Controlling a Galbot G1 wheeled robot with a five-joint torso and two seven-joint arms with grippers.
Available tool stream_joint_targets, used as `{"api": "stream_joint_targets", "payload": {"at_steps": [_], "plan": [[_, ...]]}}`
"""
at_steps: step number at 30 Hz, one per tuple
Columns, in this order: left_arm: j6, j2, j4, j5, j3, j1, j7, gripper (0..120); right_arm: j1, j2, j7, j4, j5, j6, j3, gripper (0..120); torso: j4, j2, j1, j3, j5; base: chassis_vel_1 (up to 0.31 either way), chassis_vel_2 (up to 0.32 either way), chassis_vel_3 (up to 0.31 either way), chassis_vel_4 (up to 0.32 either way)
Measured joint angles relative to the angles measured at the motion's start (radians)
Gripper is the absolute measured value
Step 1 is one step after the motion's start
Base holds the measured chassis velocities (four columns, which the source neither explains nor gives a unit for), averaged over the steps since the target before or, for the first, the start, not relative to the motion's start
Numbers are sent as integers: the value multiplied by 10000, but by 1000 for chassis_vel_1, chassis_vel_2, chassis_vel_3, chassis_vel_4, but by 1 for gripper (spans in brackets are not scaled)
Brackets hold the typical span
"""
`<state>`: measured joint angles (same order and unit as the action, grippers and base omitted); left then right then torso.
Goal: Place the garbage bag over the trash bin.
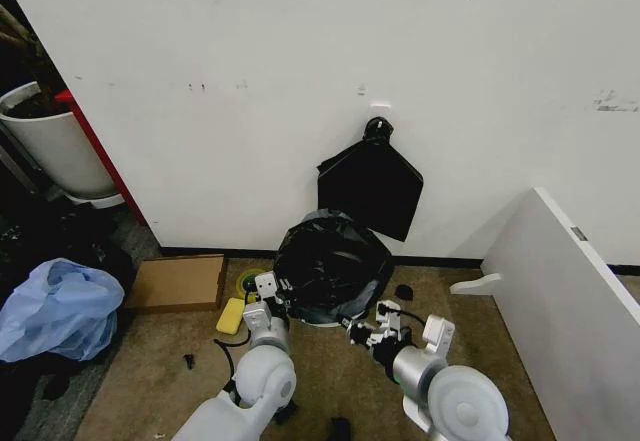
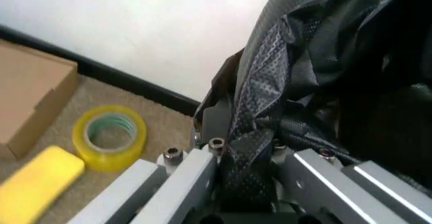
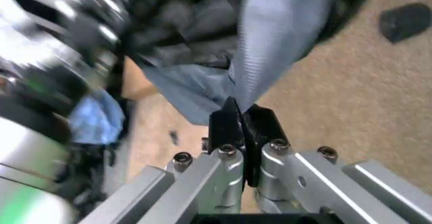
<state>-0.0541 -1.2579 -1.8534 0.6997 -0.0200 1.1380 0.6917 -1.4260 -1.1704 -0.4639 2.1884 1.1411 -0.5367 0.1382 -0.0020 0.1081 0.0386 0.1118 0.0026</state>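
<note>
The glossy black garbage bag (image 1: 330, 263) is held spread over the top of the trash bin against the wall, of which only a thin white sliver (image 1: 322, 324) peeks out at the bag's base. My left gripper (image 1: 268, 289) is at the bag's lower left edge. In the left wrist view it (image 2: 244, 150) is shut on a fold of the bag (image 2: 317, 67). My right gripper (image 1: 362, 331) is at the bag's lower right edge. In the right wrist view it (image 3: 242, 125) is shut on a stretched strip of the bag (image 3: 280, 37).
A flat black sheaf of bags (image 1: 372, 186) hangs on the wall above. A cardboard box (image 1: 178, 281), yellow tape roll (image 1: 246, 283) and yellow block (image 1: 230, 315) lie left. A light blue bag (image 1: 55, 309) and white tub (image 1: 55, 146) are far left. A white board (image 1: 560, 281) leans right.
</note>
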Motion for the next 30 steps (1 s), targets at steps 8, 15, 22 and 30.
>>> {"api": "stream_joint_targets", "payload": {"at_steps": [8, 15, 22, 30], "plan": [[-288, 192, -463, 1294, 238, -231, 426, 0, -171, -27, 224, -528, -910, -17, -249, 0, 0, 0, 0, 0, 0, 0, 0, 0, 0], [-821, 407, -1189, 2782, 422, -233, 749, 0, 255, 38, 212, -1023, -1064, 7, -189, 0, 1, 0, 0, 0, 0, 0, 0, 0, 0], [-1199, 698, -1477, 3485, 745, -107, 884, 0, 358, 205, 485, -1501, -1479, 308, 105, 0, 0, 0, 0, 0, 0, 0, 0, 0, 0], [-1434, 1049, -1605, 3631, 971, 244, 921, 0, 405, 477, 555, -1733, -1780, 618, 404, 0, 0, 0, 0, 0, 0, 0, 0, 0, 0]]}}
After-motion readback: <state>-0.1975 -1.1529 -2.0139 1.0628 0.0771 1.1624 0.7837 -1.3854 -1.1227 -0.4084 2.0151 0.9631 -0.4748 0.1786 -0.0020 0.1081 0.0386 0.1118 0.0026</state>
